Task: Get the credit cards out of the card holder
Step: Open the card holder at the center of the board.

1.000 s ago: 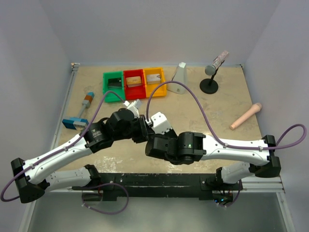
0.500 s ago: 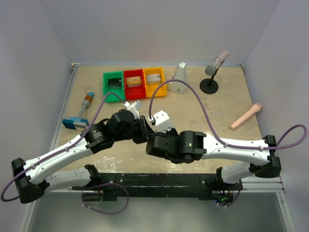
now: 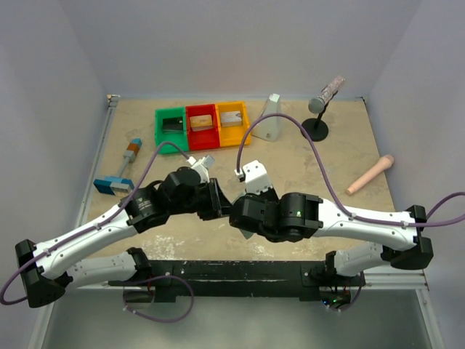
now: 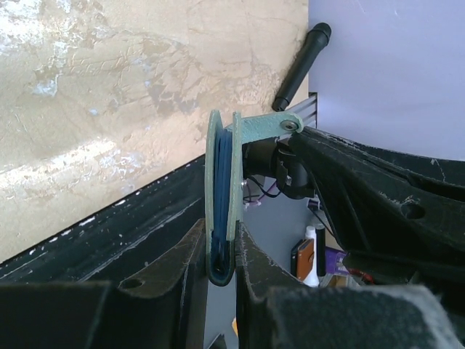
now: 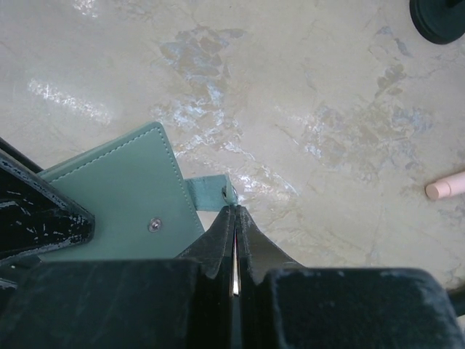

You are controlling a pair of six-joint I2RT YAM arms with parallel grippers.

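Note:
My left gripper (image 4: 220,233) is shut on the folded edge of the blue-grey card holder (image 4: 220,182) and holds it edge-on above the table. Its blue inner faces are pressed close and no card shows between them. My right gripper (image 5: 234,211) is shut on the holder's snap tab (image 5: 211,193), next to the green outer face (image 5: 123,196). In the top view both grippers meet low in the middle (image 3: 221,203) and hide the holder. Small flat cards lie in the bins: a black one (image 3: 172,123), an orange-gold one (image 3: 201,121) and a silver-grey one (image 3: 232,116).
The green (image 3: 161,134), red (image 3: 201,134) and yellow (image 3: 243,134) bins stand at the back. A blue-headed brush (image 3: 120,171) lies at the left. A white wedge (image 3: 271,116), a microphone on a stand (image 3: 320,109) and a pink cylinder (image 3: 369,174) are at the right.
My right wrist has moved to the right and a little back. The left arm has shifted slightly toward the near edge. Both grippers stay shut.

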